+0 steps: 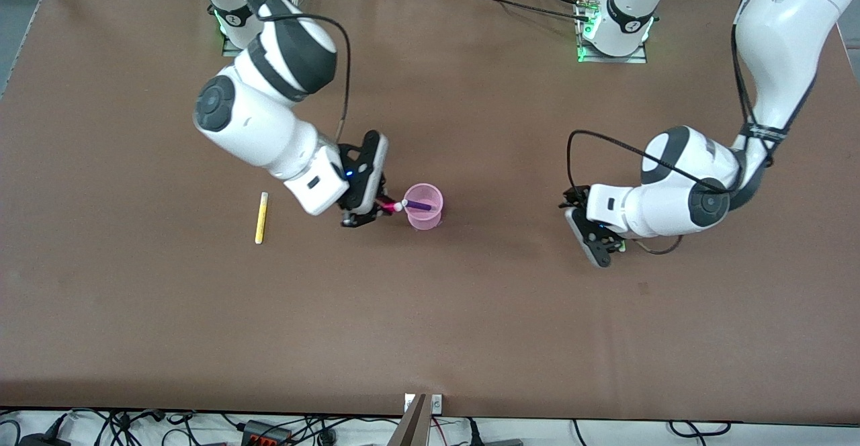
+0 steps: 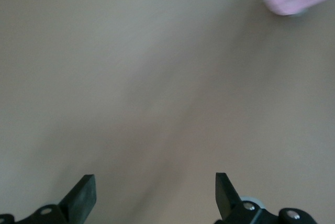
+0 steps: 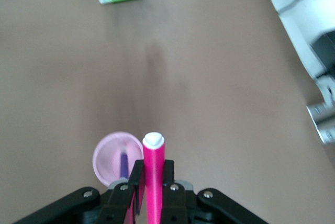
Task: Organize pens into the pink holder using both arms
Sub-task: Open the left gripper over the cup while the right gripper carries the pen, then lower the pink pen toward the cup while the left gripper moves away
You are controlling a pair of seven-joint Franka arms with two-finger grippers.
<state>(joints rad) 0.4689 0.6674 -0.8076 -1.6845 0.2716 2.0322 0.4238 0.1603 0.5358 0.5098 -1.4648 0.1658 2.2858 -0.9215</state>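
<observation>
Both arms (image 1: 269,123) are glossy white shells with rounded joints capped by dark grey discs and broken by black bands. Thin black cables loop loosely along each forearm. The bases carry black collars printed with a white numeral and glow green at their feet. Each hand (image 1: 366,212) is black, with small silver screws showing at the knuckles.

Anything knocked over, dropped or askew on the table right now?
Nothing stands out. The pink holder stands upright with a purple pen inside; the right gripper holds a magenta pen beside its rim. The yellow pen lies flat, waiting.
</observation>
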